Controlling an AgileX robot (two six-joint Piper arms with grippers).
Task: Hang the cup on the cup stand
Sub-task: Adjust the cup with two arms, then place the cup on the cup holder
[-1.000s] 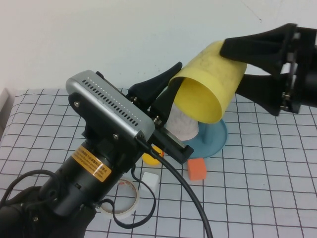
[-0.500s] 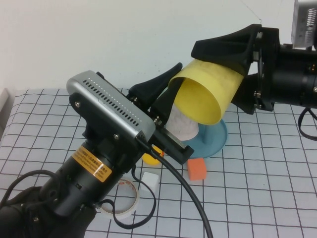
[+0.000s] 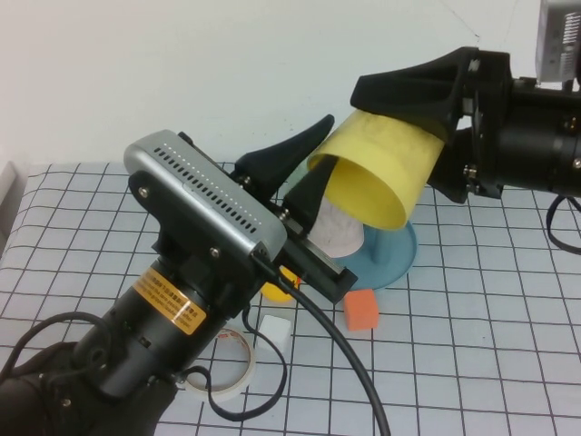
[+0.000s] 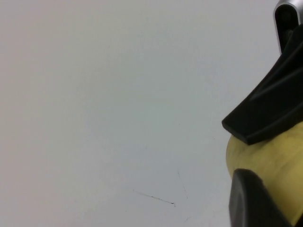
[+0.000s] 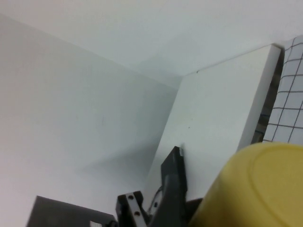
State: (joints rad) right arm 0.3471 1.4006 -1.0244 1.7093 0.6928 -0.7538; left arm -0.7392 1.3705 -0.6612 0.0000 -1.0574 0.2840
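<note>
The yellow cup (image 3: 377, 168) hangs on its side in the air above the cup stand (image 3: 397, 256), mouth towards me. My right gripper (image 3: 395, 136) comes in from the right and is wide open around its closed end, one finger on top (image 3: 404, 89) and one underneath. My left gripper (image 3: 313, 165) straddles the cup's rim from the left, its fingers slightly parted, one outside and one inside the mouth. The left wrist view shows the cup (image 4: 270, 161) with a black finger (image 4: 253, 201) against it. The cup's base (image 5: 258, 189) fills the right wrist view's corner.
A speckled white cup (image 3: 338, 227) sits upside down on the blue stand, under the yellow cup. On the chequered cloth (image 3: 490, 354) lie an orange cube (image 3: 360, 310), a white block (image 3: 276, 332), a tape roll (image 3: 223, 365) and a yellow object (image 3: 277, 289) half hidden by my left arm.
My right gripper moved in from the right and came, still open, round the cup's closed end. My left gripper's fingers have just parted a little at the rim, and the cup's mouth dipped slightly.
</note>
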